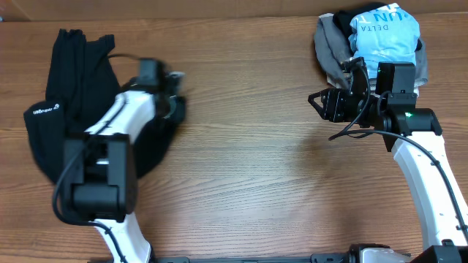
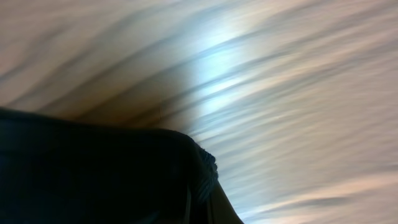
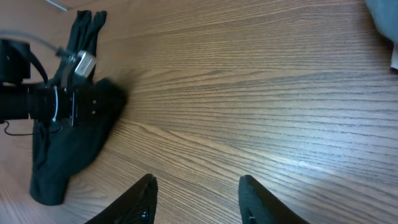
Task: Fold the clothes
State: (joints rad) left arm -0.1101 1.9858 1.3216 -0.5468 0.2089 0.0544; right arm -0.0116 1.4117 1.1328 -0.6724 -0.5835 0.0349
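Observation:
The black garment (image 1: 73, 80) lies crumpled at the table's left, with its small white logo (image 1: 44, 111) near the left edge. My left gripper (image 1: 174, 95) sits at the garment's right edge, where a dark fold of it is drawn out. In the left wrist view the black fabric (image 2: 93, 174) fills the jaw area and looks steady, while the wood behind is blurred. The fingers themselves are hidden by cloth. My right gripper (image 1: 316, 102) is open and empty over bare wood at the right, with both fingertips (image 3: 198, 190) apart. The garment also shows in the right wrist view (image 3: 68, 149).
A light blue "DELTA" shirt (image 1: 384, 36) lies on a grey garment (image 1: 330, 47) at the back right corner, just behind my right arm. A grey edge of that pile shows in the right wrist view (image 3: 382, 12). Brown wood table (image 1: 248, 161) lies between the arms.

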